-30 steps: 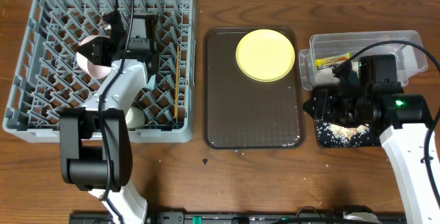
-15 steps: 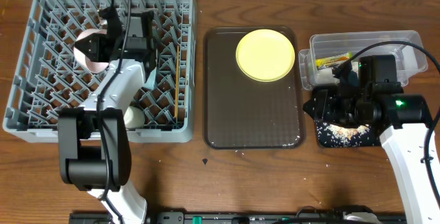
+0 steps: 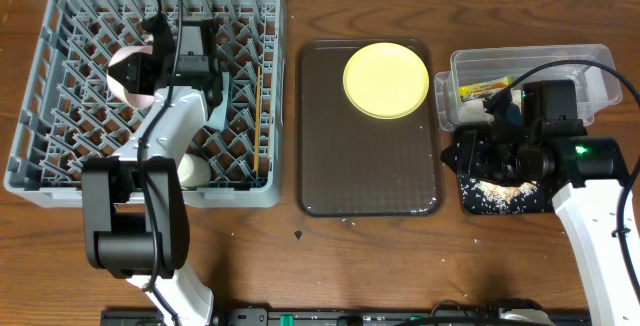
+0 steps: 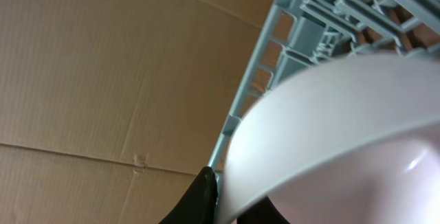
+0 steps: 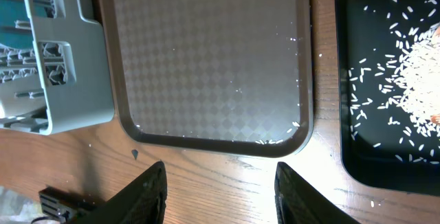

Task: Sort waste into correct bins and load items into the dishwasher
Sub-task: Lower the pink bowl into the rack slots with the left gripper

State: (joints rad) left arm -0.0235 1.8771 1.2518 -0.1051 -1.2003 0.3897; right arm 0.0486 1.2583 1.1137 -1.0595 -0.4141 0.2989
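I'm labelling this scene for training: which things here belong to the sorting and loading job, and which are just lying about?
Job: dish rack, white bowl in the left gripper, chopsticks, cup, yellow plate, clear tub, snack wrapper, black tray, rice scraps.
Just there: brown serving tray, cardboard.

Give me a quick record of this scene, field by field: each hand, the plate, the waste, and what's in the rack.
left hand: shut on white bowl, over dish rack
right hand: open, empty, by black tray
yellow plate: on brown tray
wrapper: in clear tub
rice scraps: in black tray
chopsticks: in dish rack
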